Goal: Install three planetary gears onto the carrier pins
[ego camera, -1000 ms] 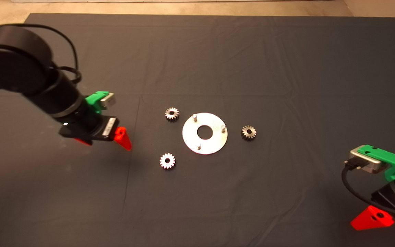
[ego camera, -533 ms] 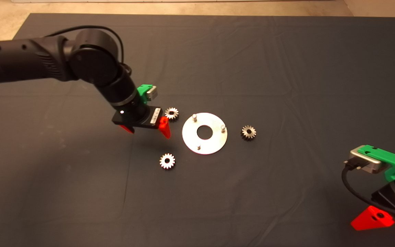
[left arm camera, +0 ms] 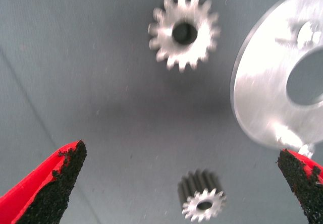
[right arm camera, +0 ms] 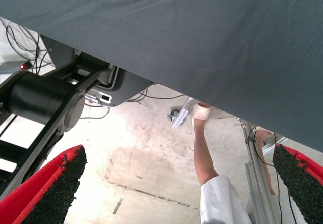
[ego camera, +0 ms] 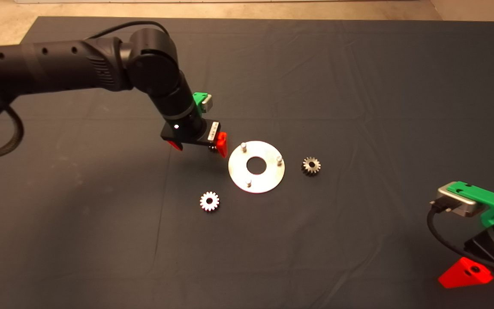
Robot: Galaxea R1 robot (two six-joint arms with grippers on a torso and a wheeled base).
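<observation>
Just left of disc [ego camera: 256,166], left hand [ego camera: 199,148] hovers over far-left gear [left arm camera: 203,204], fingers [left arm camera: 55,183] spread wide, gripping nothing. Gear lies flat on mat [ego camera: 315,86] between open fingers, untouched. Second gear [ego camera: 209,201] lies near disc's lower left, third gear [ego camera: 311,166] to disc's right, both apart from disc. Three carrier pins [ego camera: 243,146] stand bare on disc. Right hand [ego camera: 465,273] waits far right of disc, fingers wide apart, empty; its wrist view shows person's leg [right arm camera: 204,153] beyond mat.

A dark mat [ego camera: 358,86] covers the table; beyond its edge stand a person's legs [right arm camera: 204,153].
</observation>
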